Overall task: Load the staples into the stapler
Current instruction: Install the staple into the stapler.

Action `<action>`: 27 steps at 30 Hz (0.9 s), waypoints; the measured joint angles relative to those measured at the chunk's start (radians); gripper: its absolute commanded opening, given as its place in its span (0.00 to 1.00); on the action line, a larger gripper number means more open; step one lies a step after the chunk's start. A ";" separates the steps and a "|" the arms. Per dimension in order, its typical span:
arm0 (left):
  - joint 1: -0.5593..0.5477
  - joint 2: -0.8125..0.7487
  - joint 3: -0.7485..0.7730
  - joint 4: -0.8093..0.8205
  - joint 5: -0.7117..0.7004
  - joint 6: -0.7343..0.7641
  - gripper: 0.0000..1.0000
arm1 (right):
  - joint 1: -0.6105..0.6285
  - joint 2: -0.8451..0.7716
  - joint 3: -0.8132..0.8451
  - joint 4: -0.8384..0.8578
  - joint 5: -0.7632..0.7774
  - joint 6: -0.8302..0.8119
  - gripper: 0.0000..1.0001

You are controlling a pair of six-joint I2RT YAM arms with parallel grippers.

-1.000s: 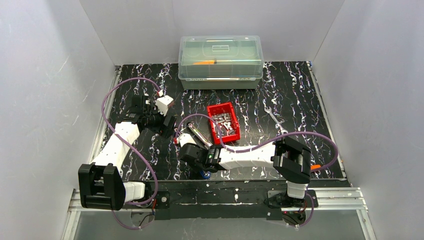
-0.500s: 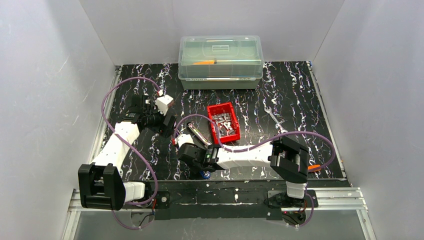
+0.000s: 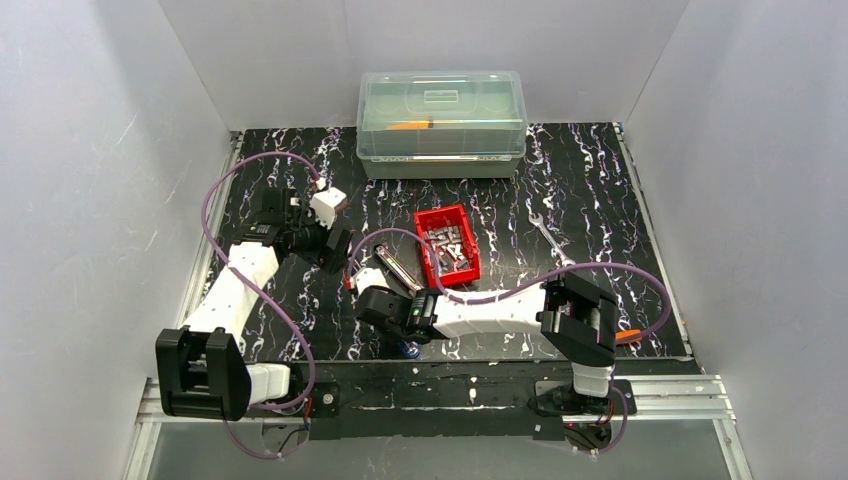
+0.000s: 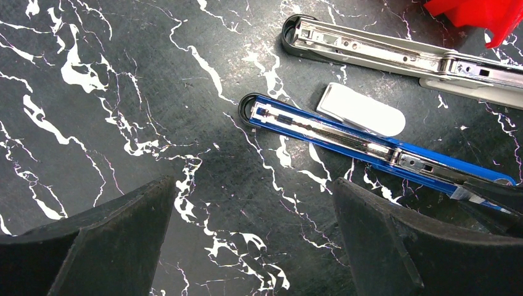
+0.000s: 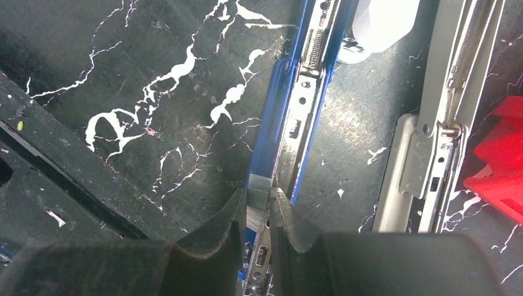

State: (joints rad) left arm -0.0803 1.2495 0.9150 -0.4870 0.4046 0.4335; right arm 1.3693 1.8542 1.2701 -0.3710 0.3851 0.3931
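Nearly lined up: a staple strip is pinched at the near end of the open blue stapler.
The right gripper (image 5: 257,203) is closed narrow on a short silvery staple strip (image 5: 258,185). The blue stapler (image 5: 305,92) stretches its long open channel away from those fingers toward the far left. The strip seems to sit over the channel's outer wall, so I judge it needs a nudge toward the grey stapler (image 4: 395,55). The left gripper (image 4: 253,185) hangs wide and empty over the far end. Spare staples (image 3: 447,245) lie in the red tray (image 3: 421,240), further right.
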 measured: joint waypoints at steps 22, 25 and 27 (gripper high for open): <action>0.000 0.000 0.000 0.000 0.004 0.000 0.99 | 0.002 -0.014 0.006 -0.008 0.001 0.000 0.21; 0.000 0.000 0.000 0.000 0.004 0.000 0.99 | 0.006 -0.055 -0.013 0.033 -0.001 0.000 0.21; 0.000 0.000 0.000 0.000 0.004 0.000 0.99 | 0.008 -0.091 -0.032 0.062 -0.003 0.000 0.21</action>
State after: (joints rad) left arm -0.0803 1.2491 0.9154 -0.4873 0.4084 0.4335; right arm 1.3769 1.7634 1.2377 -0.3092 0.3820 0.3927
